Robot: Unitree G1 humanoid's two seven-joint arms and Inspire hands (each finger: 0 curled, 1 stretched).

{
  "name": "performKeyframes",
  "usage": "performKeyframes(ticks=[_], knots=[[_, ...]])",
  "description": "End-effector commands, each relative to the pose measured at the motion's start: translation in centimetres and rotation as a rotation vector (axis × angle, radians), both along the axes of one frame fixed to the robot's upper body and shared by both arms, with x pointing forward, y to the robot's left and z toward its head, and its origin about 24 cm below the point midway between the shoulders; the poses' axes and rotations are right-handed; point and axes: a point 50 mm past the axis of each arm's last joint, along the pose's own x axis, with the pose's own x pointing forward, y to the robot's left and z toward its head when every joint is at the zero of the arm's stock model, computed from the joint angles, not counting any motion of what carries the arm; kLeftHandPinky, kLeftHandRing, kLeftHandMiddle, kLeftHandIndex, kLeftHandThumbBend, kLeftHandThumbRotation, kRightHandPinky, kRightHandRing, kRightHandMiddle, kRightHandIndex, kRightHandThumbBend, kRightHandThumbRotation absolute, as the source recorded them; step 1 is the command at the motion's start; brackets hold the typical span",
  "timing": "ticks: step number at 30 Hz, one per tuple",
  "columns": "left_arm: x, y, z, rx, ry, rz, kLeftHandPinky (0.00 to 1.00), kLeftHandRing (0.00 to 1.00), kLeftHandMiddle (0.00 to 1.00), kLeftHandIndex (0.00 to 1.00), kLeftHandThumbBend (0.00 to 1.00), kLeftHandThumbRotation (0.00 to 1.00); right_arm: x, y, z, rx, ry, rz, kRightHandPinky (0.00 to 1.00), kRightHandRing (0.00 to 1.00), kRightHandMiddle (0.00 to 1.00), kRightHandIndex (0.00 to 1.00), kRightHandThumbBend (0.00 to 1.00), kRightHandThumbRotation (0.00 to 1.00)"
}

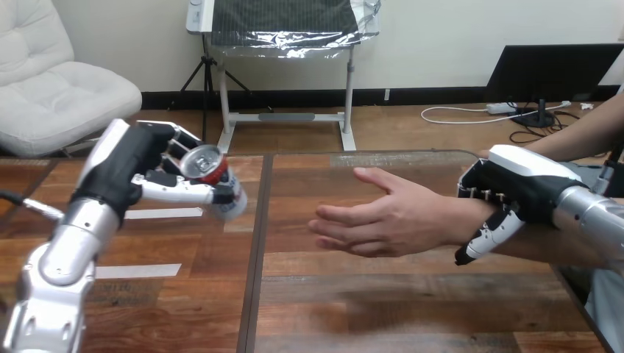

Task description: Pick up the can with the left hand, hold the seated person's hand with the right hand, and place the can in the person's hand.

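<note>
Can (211, 173) first, from the head view: it is up in the air over the table (412, 309), tipped so that its top looks at me. My left hand (136, 173) has it, with the fingers (175, 145) and thumb (176, 193) curled round its sides. My right hand (515, 191) is on the person's wrist (460, 217), its fingers (482, 237) bent down over it. The person's hand (383, 217) lies between my two hands, thumb up, palm sideways and open, with nothing in it. The can is well apart from that palm, off to its left.

So the step, I think, is to bring the can across and set it in the palm. To do it well, I would move my left arm slowly to the right and a bit lower, so the can comes to the middle of the palm, not the tips. I would turn it so it lands flat. I would not loosen my grip until the can rests there. My right hand should be gentle and steady, so the palm does not drop. I let go only when the person's hand can close on the can.
</note>
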Motion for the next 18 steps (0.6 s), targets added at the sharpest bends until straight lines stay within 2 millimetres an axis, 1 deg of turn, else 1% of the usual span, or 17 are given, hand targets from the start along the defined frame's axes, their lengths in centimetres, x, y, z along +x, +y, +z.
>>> performKeyframes(ticks=[1,7,13,14,16,18], knots=[[1.9,-1.9,3.0,-0.028,-0.118,-0.063,0.27,0.33,0.37,0.41,0.77,0.00,0.3,0.2,-0.1,0.032,0.009,-0.019,0.30,0.33,0.39,0.38,0.88,0.08],[2.3,-2.8,2.8,-0.021,-0.104,-0.070,0.27,0.33,0.37,0.41,0.78,0.00,0.5,0.6,0.0,0.040,0.005,-0.004,0.29,0.33,0.38,0.38,0.88,0.07],[2.8,-3.8,2.3,-0.077,-0.088,-0.093,0.26,0.34,0.37,0.41,0.77,0.00,0.6,1.1,0.1,0.041,-0.006,0.011,0.29,0.32,0.38,0.38,0.89,0.07],[2.9,-4.1,2.3,-0.063,-0.092,-0.104,0.26,0.33,0.37,0.41,0.77,0.00,0.6,1.3,0.1,0.036,-0.006,0.015,0.28,0.32,0.38,0.38,0.90,0.07],[3.0,-4.3,2.3,-0.040,-0.098,-0.118,0.28,0.35,0.38,0.41,0.77,0.00,0.7,1.3,0.1,0.031,-0.004,0.018,0.28,0.32,0.38,0.37,0.89,0.08],[3.2,-4.7,2.1,-0.061,-0.083,-0.112,0.29,0.35,0.38,0.41,0.77,0.00,0.7,1.6,0.1,0.040,-0.006,0.020,0.28,0.32,0.38,0.37,0.90,0.07]])
